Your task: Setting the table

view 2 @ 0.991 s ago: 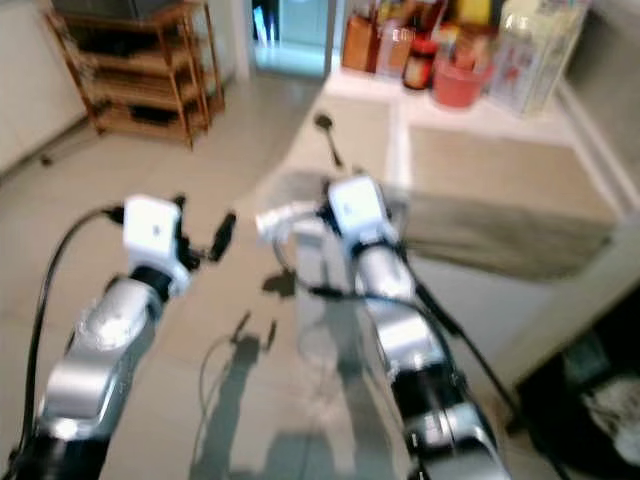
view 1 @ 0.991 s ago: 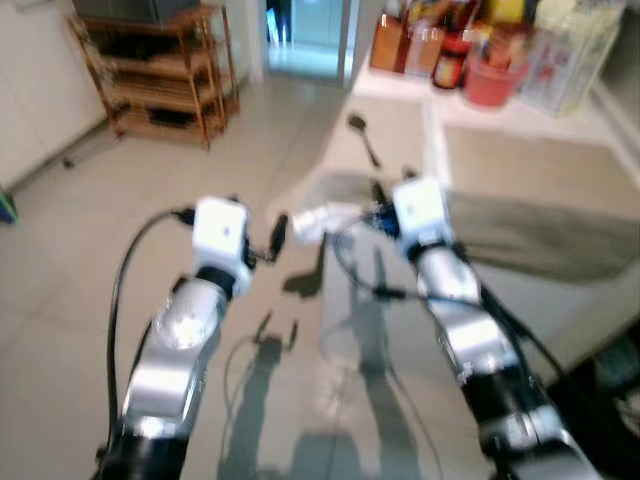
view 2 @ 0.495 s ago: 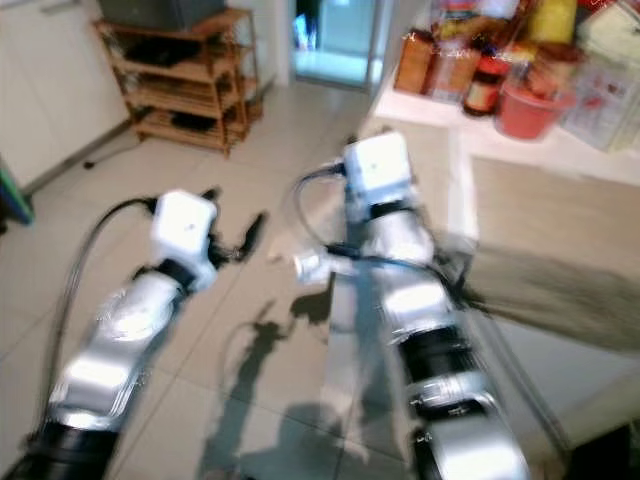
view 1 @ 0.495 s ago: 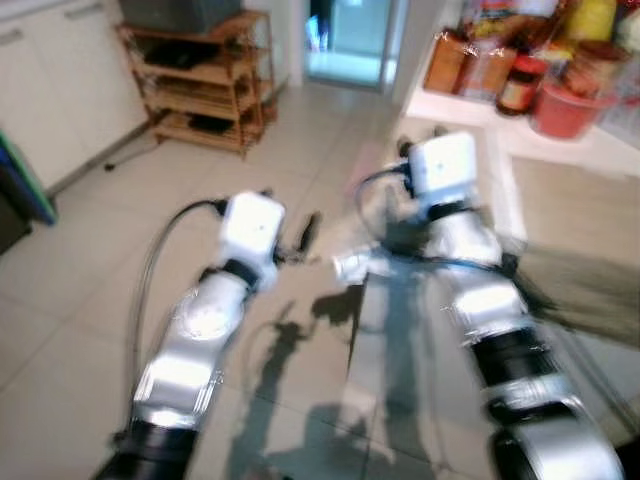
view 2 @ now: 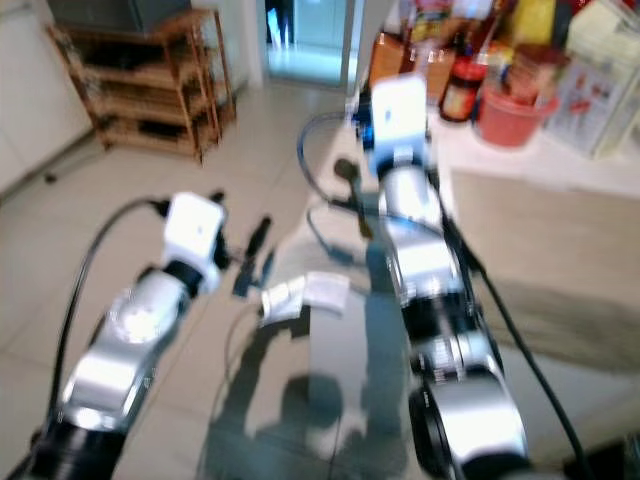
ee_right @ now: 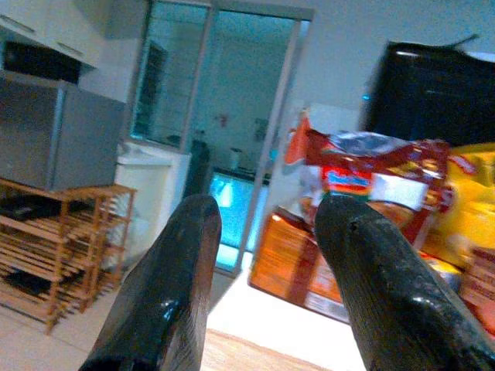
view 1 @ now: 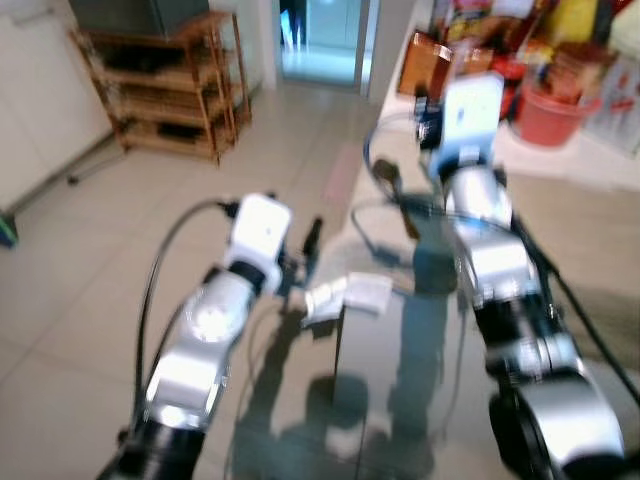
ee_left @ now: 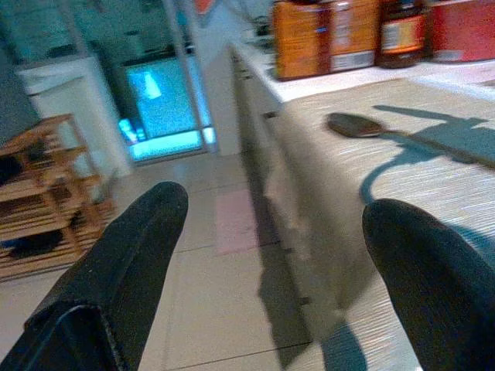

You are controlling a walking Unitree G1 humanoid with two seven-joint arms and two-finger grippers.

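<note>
A long beige counter [view 1: 570, 215] runs along my right. A dark spoon [view 1: 398, 200] lies on it near the left edge, also seen as the spoon [ee_left: 352, 124] in the left wrist view. My left gripper [view 1: 305, 250] hovers over the floor just left of the counter's edge, open and empty, its fingers [ee_left: 131, 247] wide apart. My right arm [view 1: 470, 110] stretches forward over the counter past the spoon. In the right wrist view my right gripper [ee_right: 267, 212] is open, with nothing between its fingers, facing the packages at the back.
Jars and food packages [view 1: 440, 60] and a red bucket [view 1: 555, 110] crowd the counter's far end. A blurred white object [view 1: 350, 295] sits at the counter's near corner. A wooden shelf rack [view 1: 160, 90] stands far left, a doorway [view 1: 320, 35] behind. Tiled floor [view 1: 90, 250] lies left.
The head camera has shifted and the pictures are blurred. My right arm has reached further forward over the counter toward its far end. The left arm holds about the same pose.
</note>
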